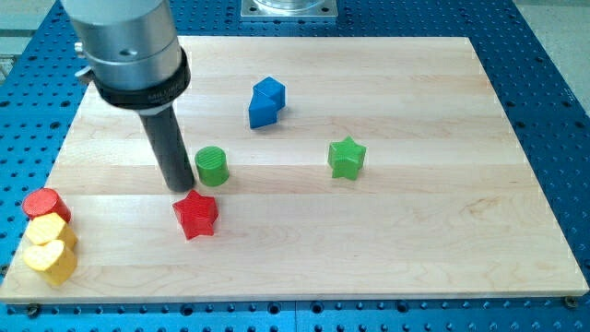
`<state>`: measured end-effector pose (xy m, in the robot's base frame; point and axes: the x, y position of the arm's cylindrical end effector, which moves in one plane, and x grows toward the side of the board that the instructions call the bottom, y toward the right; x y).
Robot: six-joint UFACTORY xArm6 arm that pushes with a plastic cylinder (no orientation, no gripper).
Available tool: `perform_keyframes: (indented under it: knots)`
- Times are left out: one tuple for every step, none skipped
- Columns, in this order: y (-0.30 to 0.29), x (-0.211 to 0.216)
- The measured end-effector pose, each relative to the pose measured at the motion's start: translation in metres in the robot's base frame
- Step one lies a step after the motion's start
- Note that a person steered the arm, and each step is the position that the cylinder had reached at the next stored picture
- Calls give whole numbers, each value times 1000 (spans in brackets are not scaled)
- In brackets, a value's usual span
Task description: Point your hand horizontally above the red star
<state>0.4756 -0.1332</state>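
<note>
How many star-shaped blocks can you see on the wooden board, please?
2. The red star block lies toward the view's bottom left, just below my tip. The green star block sits right of centre. None seems hidden.

My tip [181, 187] sits in a tight pocket: red star [195, 215] just below it toward the view's bottom right, green cylinder [212, 165] just beside it on the view's right. Narrow gap between star and cylinder. Toward the view's left of the tip the worktop [442, 240] lies open up to the left-edge cluster: red cylinder [41, 204], two yellow blocks [50, 231] [52, 260] stacked close along the bottom-left corner. Blue block [266, 101] stands toward the view's top, green star [347, 158] at centre right, well apart, with a wide lane between. Right third and bottom strip unobstructed.
</note>
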Motion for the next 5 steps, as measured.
perform_keyframes:
  knots:
    - [67,-19]
    - [134,-17]
    - [134,-17]
    - [138,-17]
    - [90,-14]
